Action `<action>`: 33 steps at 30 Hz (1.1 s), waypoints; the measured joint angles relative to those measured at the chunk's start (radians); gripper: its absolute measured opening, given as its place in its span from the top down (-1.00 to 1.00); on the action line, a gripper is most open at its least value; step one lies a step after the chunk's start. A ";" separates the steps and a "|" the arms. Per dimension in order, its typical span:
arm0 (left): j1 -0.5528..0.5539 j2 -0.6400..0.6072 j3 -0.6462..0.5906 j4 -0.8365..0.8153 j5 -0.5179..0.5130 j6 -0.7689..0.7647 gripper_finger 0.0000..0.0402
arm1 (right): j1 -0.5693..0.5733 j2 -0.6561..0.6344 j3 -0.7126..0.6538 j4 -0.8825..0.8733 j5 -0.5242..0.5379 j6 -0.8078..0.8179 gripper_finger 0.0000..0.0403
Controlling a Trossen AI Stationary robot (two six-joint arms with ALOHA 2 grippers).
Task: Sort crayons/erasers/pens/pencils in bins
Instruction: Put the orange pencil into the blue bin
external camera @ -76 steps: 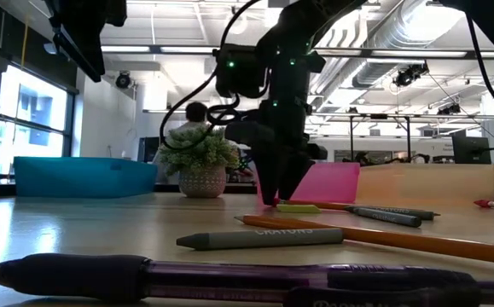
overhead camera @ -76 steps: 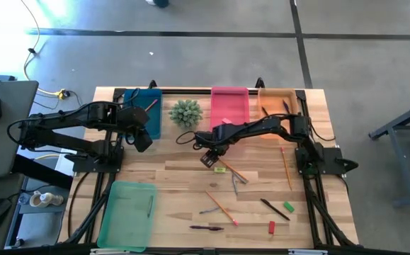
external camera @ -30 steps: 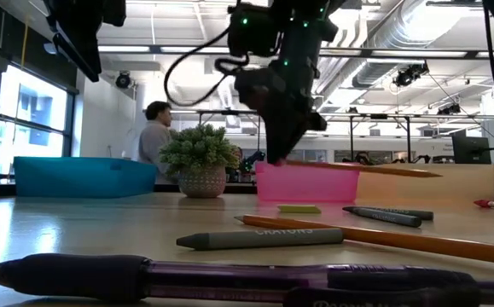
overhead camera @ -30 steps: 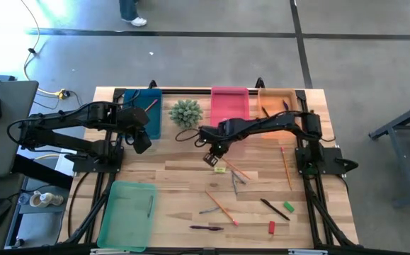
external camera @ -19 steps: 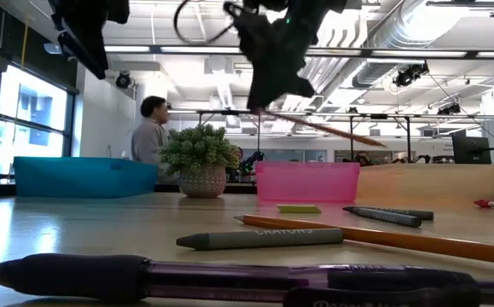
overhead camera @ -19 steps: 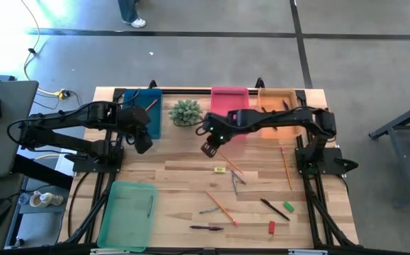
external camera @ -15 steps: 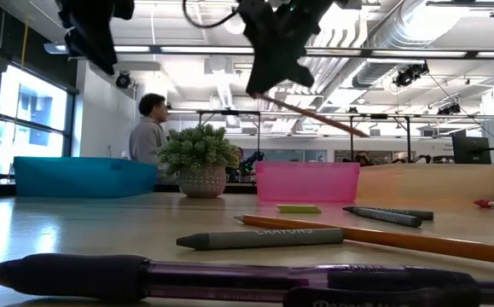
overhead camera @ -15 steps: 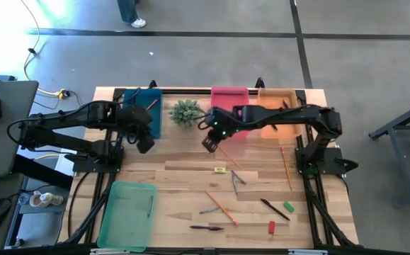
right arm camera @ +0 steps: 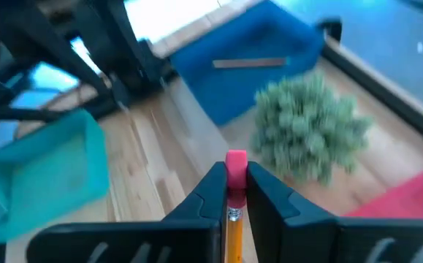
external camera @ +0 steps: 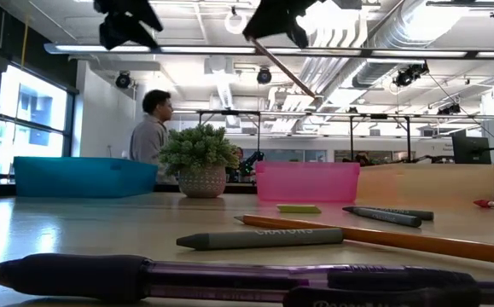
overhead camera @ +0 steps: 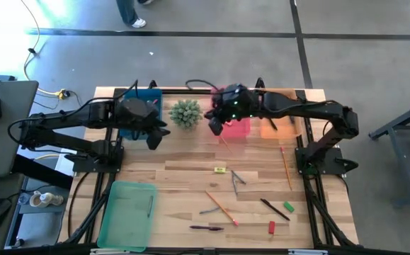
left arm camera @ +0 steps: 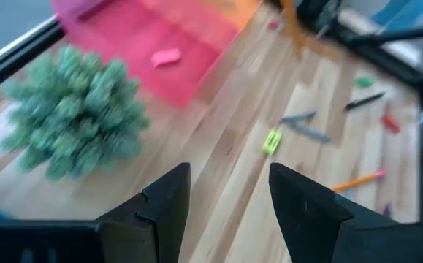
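Above the far edge of the tabletop [overhead camera: 190,177], near the pink bin [overhead camera: 240,127], the right end effector [right arm camera: 234,191] pinches a pencil [right arm camera: 234,219] just below its pink eraser tip. The orange shaft hangs down and slants out from the grip, as the low view shows. The left end effector [left arm camera: 229,201] hovers with fingers spread, holding nothing, beside the blue bin [overhead camera: 139,99] and the plant [overhead camera: 185,112].

Handling, as judged:
- Pencil: light, stiff, slender. Its painted shaft is smooth and probably slippery. A grip at one end lets the long free end swing, so the shaft can pivot between the fingers. A hold nearer the middle would steady it.
- The blue bin already holds one pencil, so it is the likely target.
- Eraser [overhead camera: 220,170] on the tabletop: small, soft, grippy; take it across its short sides.
- Crayons [external camera: 259,239]: short, waxy, brittle; grip mid-length with light pressure.
- Pens [overhead camera: 206,228]: stiff, smooth; grip at the middle.
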 joint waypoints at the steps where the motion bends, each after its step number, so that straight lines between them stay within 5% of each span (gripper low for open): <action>1: 0.000 0.005 0.000 0.027 0.006 0.000 0.12 | -0.004 -0.010 0.000 0.022 -0.006 -0.007 0.90; 14: -0.002 0.133 0.000 0.347 0.012 0.011 0.12 | -0.022 -0.062 0.000 0.305 -0.158 -0.064 0.90; 33: 0.000 0.270 0.000 0.698 0.061 0.011 0.12 | -0.026 -0.061 0.000 0.435 -0.161 -0.120 0.90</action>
